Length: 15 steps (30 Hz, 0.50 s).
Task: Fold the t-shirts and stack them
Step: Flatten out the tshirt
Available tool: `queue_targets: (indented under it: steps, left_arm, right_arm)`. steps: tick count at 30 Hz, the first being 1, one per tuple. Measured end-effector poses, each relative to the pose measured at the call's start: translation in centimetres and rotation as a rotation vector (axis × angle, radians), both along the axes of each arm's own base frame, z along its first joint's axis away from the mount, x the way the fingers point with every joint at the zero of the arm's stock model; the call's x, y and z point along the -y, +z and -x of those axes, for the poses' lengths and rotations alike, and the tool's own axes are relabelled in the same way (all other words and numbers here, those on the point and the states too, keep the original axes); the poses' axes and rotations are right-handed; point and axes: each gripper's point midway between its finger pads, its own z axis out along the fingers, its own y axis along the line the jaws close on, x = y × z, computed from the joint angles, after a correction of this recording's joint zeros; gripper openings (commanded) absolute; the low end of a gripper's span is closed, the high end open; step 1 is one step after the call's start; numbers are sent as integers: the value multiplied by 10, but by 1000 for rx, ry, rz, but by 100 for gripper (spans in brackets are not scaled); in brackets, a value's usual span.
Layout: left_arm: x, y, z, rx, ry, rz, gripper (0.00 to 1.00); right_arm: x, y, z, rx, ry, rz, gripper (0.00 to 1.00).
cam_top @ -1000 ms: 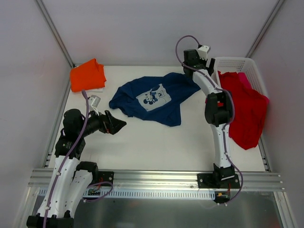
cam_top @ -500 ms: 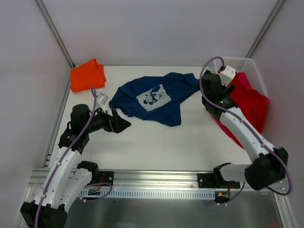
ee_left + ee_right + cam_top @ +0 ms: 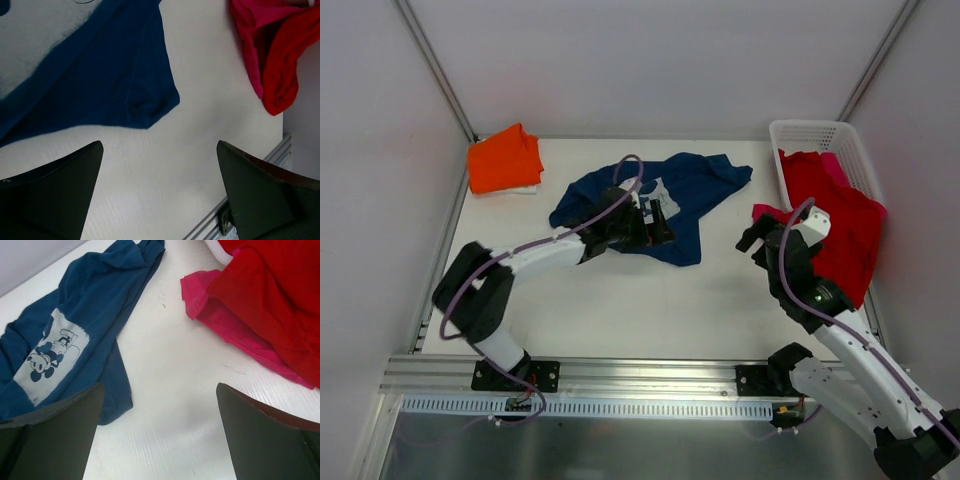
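Navy t-shirt (image 3: pixel 705 185) lies crumpled on the counter (image 3: pixel 640 300) under the spread left fingers (image 3: pixel 663 226). Right fingers (image 3: pixel 756 232), also spread, hover near the red t-shirt (image 3: pixel 840 225) and pink t-shirt (image 3: pixel 200 295) spilling from the basket (image 3: pixel 810 130).

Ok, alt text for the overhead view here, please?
A navy t-shirt lies rumpled at centre with the open left gripper over it. The open right gripper hovers beside red and pink shirts spilling from a white basket; a folded orange shirt sits in the back-left corner.

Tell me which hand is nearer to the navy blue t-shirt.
Left. The left hand is directly above the navy blue t-shirt; the right hand is off to its right, near the red t-shirt.
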Motion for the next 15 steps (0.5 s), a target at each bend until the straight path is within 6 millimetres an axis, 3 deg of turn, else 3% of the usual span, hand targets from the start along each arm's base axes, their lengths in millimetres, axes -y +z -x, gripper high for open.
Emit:
queue_targets:
  steps: [5,9,15]
  left_arm:
    - [55,-47,-30,-68,50,-31,99]
    - [77,-72,-38,-96,118,-54,99]
    - [90,-67,-37,-75,289,-92,99]
  right_arm:
    - [10,-1,21,40,-4,-54,100]
    - [15,-9,32,21,-5,-54,99]
    - [20,-12,41,8,-6,-46,99]
